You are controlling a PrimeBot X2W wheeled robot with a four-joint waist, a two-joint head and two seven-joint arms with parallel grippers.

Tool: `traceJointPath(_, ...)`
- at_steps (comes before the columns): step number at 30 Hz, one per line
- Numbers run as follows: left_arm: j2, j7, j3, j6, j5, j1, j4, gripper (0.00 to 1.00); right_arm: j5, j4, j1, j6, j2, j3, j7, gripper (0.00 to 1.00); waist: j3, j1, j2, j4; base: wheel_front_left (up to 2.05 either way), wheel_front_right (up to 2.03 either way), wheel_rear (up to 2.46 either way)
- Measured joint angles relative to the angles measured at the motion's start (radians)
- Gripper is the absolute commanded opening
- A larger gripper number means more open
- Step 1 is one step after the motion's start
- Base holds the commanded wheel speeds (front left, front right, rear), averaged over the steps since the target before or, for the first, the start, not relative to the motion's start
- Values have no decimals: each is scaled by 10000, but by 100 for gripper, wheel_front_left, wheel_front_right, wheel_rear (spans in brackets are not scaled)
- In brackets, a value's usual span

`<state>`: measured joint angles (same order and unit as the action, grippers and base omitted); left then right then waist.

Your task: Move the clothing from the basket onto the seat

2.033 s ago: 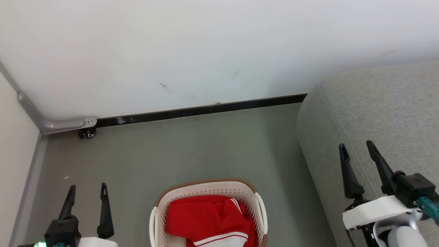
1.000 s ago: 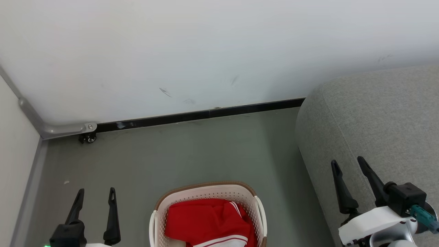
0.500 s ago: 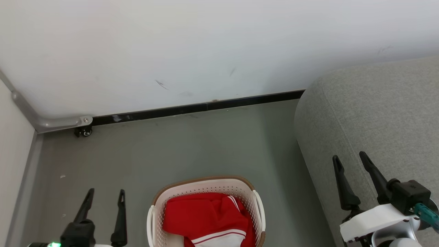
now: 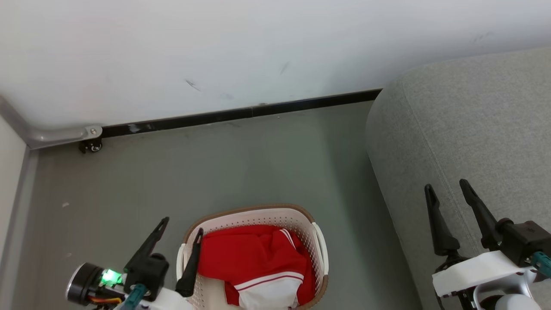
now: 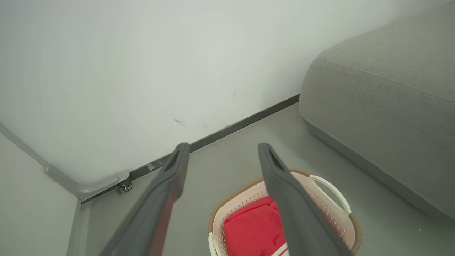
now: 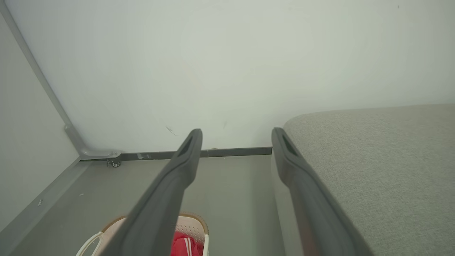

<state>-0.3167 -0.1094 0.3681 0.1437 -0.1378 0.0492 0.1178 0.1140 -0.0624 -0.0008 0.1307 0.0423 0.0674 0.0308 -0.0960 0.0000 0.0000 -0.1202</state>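
Clothing [image 4: 254,262], bright red with white stripe trim, lies bunched inside the basket [image 4: 249,214]. The basket stands on the grey floor [image 4: 215,163] to the left of the seat [image 4: 473,129], with a strip of floor between them. The left claw [image 4: 183,225] hangs spread wide and empty, one finger crossing the basket's left rim. The right claw [image 4: 445,185] is also spread wide, holds nothing, and hovers above the seat's edge.
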Motion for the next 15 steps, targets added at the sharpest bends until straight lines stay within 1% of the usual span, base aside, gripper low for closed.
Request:
traceJointPath(8,12,130,629,-660,407,1026,629,100,-8,316,-92,0,-8,217,2,100,-620,0,0,-161,0,0,0)
traceJointPath(15,29,226,1197,-1081,918,1801,1218,100,10,625,-495,0,-12,278,48,100,-1266,0,0,-333,0,0,0)
